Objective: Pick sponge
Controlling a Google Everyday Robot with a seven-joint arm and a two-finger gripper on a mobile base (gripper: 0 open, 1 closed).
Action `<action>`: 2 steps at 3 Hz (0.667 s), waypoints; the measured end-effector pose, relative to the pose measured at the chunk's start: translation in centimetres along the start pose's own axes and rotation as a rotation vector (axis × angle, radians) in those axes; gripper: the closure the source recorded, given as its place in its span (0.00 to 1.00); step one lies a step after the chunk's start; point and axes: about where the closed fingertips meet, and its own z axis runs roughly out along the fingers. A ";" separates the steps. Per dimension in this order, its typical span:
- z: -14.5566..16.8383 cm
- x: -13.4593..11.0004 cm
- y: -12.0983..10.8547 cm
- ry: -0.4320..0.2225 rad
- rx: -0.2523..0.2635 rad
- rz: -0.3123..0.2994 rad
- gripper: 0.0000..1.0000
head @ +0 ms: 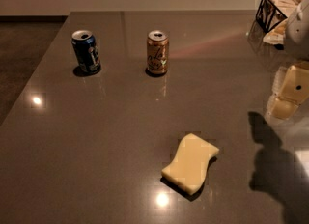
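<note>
The pale yellow sponge [190, 162] lies flat on the dark grey table [96, 136], front centre-right, with its wavy sides showing. My gripper [287, 95], cream and blocky, hangs above the table at the right edge of the view, to the right of the sponge and farther back. It is well apart from the sponge and holds nothing that I can see. Its shadow falls on the table below it.
A blue soda can [87, 51] stands at the back left and an orange soda can [158, 52] at the back centre. A black wire basket [275, 10] with pale contents sits at the back right corner. The table's left edge runs diagonally beside dark floor.
</note>
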 end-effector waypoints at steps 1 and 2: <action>0.0 0.0 0.0 0.000 0.000 0.000 0.00; -0.2 -0.2 0.0 -0.007 -0.006 0.005 0.00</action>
